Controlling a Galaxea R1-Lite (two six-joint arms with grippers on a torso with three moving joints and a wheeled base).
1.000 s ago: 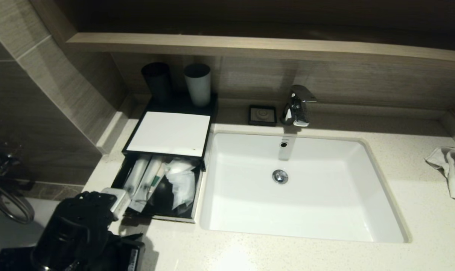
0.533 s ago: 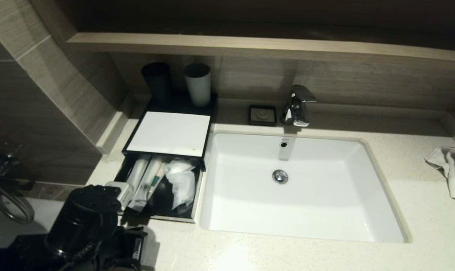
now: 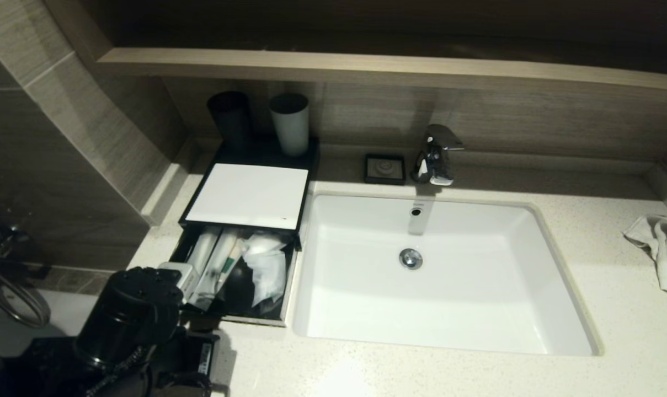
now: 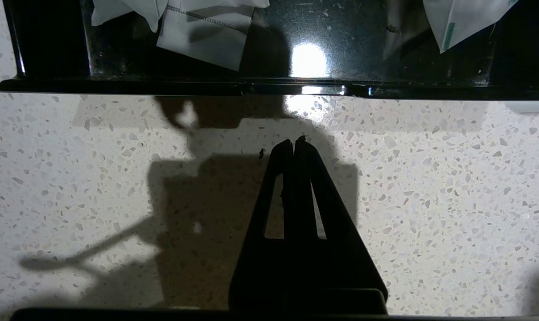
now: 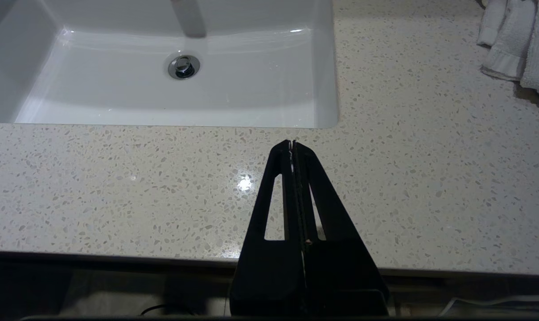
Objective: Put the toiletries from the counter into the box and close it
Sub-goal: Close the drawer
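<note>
The black box with a white top panel stands left of the sink, its front drawer slid out. Three translucent packets lie in the drawer: two long ones, one with a green label, and a squarish one. Their ends show in the left wrist view. My left arm is at the drawer's front left corner. My left gripper is shut and empty over the counter, just short of the drawer's notched front wall. My right gripper is shut and empty above the counter's front edge.
A dark cup and a grey cup stand on the back of the box's top. A small black square dish and a faucet are behind the white sink basin. A white towel lies at the far right.
My left arm has moved forward, closer to the drawer's front left corner. The drawer and packets have not moved. The right arm stays out of the head view.
</note>
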